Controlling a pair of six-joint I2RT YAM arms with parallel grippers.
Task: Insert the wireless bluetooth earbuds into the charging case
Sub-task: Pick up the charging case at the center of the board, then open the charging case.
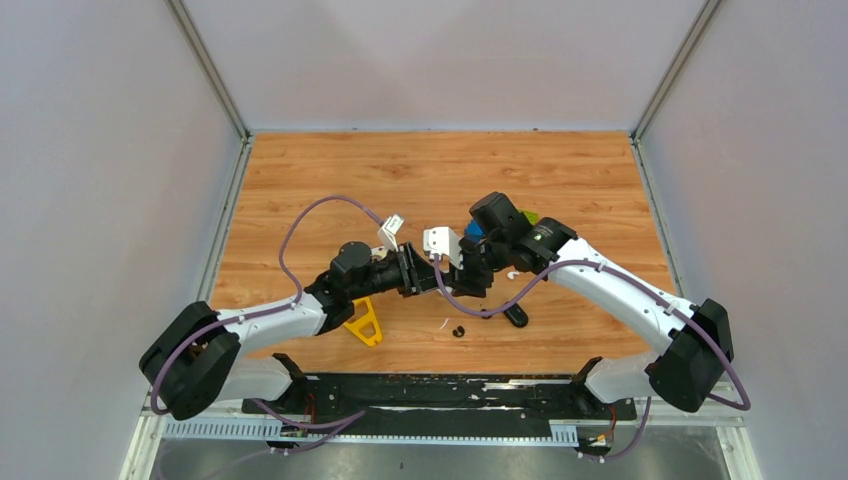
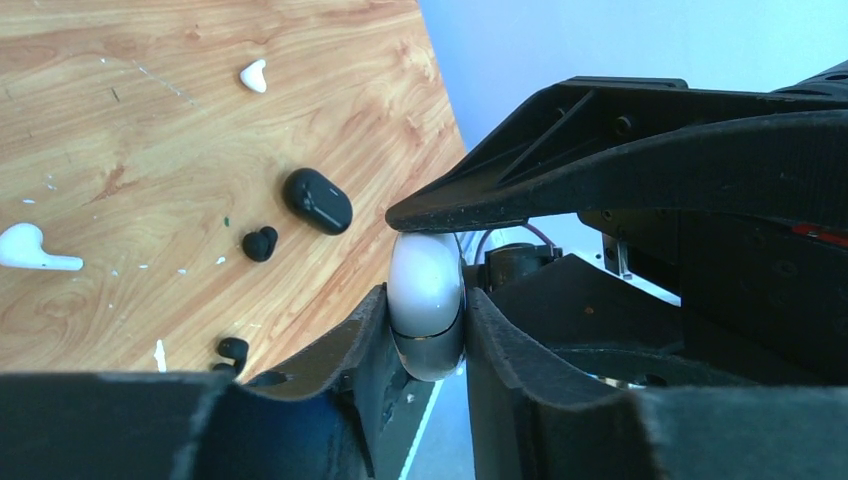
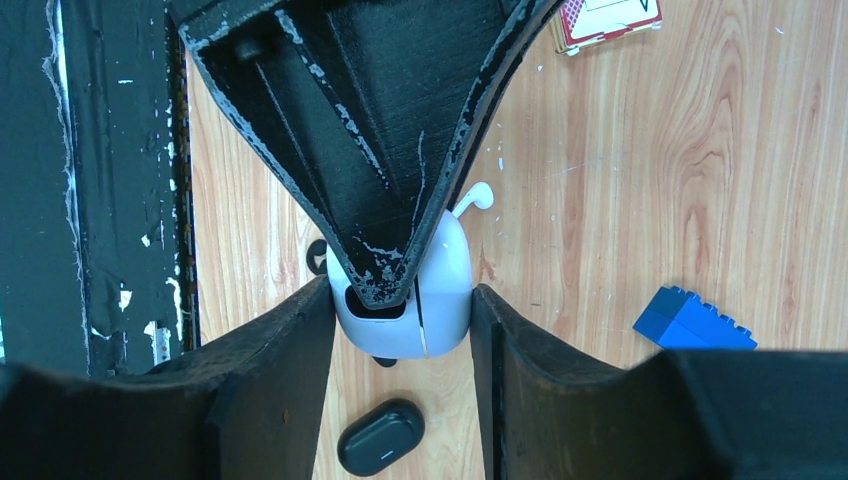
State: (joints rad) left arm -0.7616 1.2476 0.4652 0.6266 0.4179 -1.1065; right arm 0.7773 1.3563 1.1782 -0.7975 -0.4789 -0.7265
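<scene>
A wooden table (image 1: 430, 165) boxed in by pale walls carries everything, and above its middle my two arms meet tip to tip. The white charging case (image 2: 427, 290) hangs between them, off the table. My left fingers (image 2: 383, 335) press on its two flanks, and my right fingers (image 3: 485, 335) clamp it from the other direction, so I judge that both pairs grip this one case. As I read it, the task has barely begun, because no bud sits in any case. In the left wrist view the two white earbuds (image 2: 30, 250) lie well apart on the wood. The two black earbuds (image 2: 260, 243) rest nearer my fingers, one of them just beside the black case (image 2: 317, 200), which lies flat with its lid down. What is left is opening a lid and seating the buds. Much is hard to make out. A seam runs around the white case, but my own fingers cover so much of it that I cannot tell whether the lid is cracked open. From above, my wrists hide most of the case. The lower black bud is half cut off behind my finger, and what the black case holds is unseen.
</scene>
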